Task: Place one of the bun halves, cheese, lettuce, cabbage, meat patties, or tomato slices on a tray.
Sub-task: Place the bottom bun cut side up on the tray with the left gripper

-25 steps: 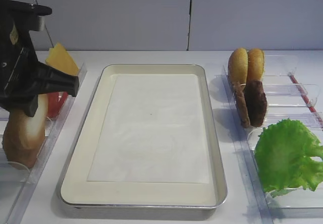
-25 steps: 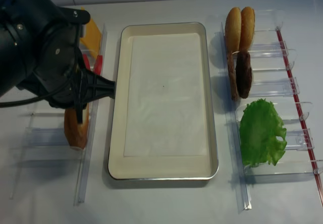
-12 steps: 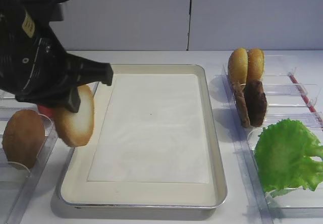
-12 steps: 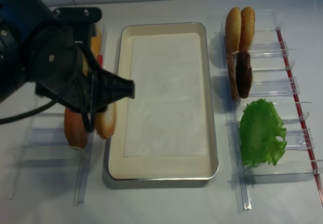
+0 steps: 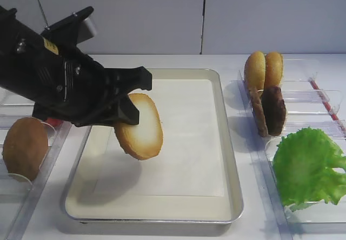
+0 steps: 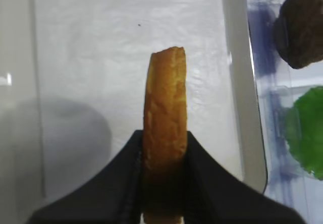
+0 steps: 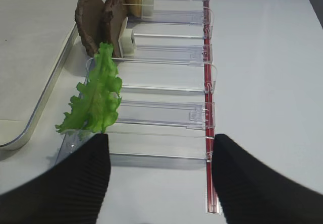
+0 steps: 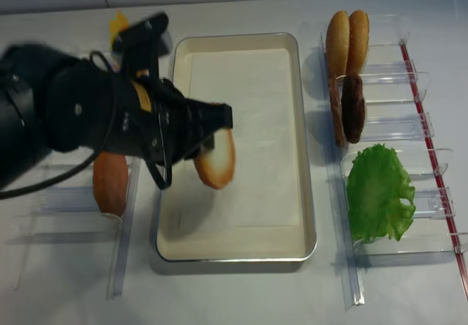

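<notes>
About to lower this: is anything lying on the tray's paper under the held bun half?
Nothing visible: the left tool holds the whitish-faced bun half above bare white paper in the rectangular metal tray.

Left gripper [image 5: 131,109] over tray [image 5: 227,159], jaws clamped on bun half [image 5: 141,127], whitish cut face toward camera, clear of white paper [image 5: 178,142]. Darker bun half [image 5: 24,148] at 9 o'clock. Golden buns [image 5: 263,70], meat patties [image 5: 270,110] at 2; lettuce [image 5: 308,167] at 4.
</notes>
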